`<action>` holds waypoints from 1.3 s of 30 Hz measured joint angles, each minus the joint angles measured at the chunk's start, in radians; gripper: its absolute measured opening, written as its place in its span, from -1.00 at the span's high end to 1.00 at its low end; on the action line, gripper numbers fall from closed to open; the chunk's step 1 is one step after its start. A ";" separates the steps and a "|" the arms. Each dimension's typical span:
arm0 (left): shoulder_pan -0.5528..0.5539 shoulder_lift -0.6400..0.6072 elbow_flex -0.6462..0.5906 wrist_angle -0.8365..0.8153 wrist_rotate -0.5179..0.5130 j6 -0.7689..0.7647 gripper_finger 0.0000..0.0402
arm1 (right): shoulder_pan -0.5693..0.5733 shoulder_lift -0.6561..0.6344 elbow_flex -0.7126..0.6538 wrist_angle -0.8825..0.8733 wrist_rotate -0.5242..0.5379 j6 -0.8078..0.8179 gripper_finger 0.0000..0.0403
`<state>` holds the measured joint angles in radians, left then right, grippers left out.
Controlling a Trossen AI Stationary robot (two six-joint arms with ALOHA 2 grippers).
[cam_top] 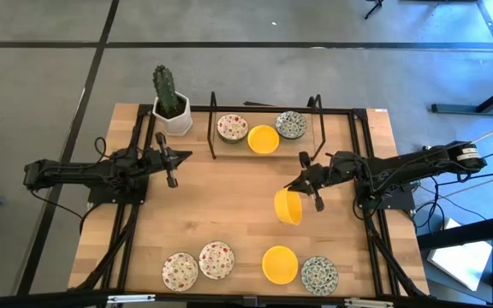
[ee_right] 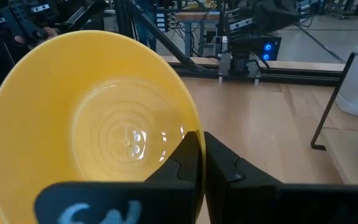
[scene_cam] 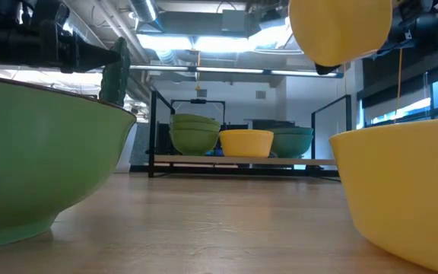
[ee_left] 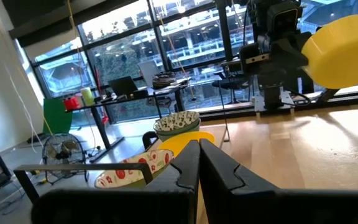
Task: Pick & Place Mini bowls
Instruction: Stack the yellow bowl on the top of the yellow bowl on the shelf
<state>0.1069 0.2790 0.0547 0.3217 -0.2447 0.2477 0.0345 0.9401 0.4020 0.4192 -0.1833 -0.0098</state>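
Right claw (cam_top: 300, 193) pinching the rim of a plain yellow mini bowl (cam_top: 288, 207) — fingers pressed together on the thin edge, bowl hanging tilted on its side above the middle of the desk (cam_top: 229, 205), well apart from both rows. In the right wrist view the hollow of the same bowl (ee_right: 98, 118) facing the camera, glossy, with fine rings in the bottom.

Left claw (cam_top: 173, 162) pressed together on nothing, waiting near the cactus pot (cam_top: 172, 109), beside the rack (cam_top: 264, 152).

Other mini bowls: a red speckled one (cam_top: 232, 127), a yellow one (cam_top: 263, 139) and a blue-green one (cam_top: 291, 125) on the rack at the far side; two red speckled (cam_top: 180, 271), (cam_top: 216, 259), one yellow (cam_top: 279, 264) and one blue-green (cam_top: 318, 275) in a row along the near edge.

On handling, as a judgement only: probably light and stiff, smooth and a little slippery, maybe ceramic or melamine — so possibly breakable if dropped. Rim the only sensible place to take hold, one finger inside and one outside. Held by one edge point, likely to swing or slip, so better moved slowly and lowered flat before letting go.
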 joint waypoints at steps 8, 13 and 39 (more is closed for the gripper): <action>0.000 0.000 0.000 0.026 -0.022 0.006 0.98 | 0.000 0.000 0.001 -0.030 0.044 -0.001 0.95; 0.000 0.000 0.000 0.026 -0.024 0.002 0.98 | 0.000 0.000 0.001 -0.036 0.060 -0.001 0.95; 0.000 0.000 0.000 0.049 -0.069 0.009 0.98 | 0.000 0.000 0.001 -0.047 0.060 -0.017 0.95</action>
<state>0.1067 0.2790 0.0548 0.3710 -0.3137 0.2564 0.0345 0.9405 0.4034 0.3725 -0.1231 -0.0265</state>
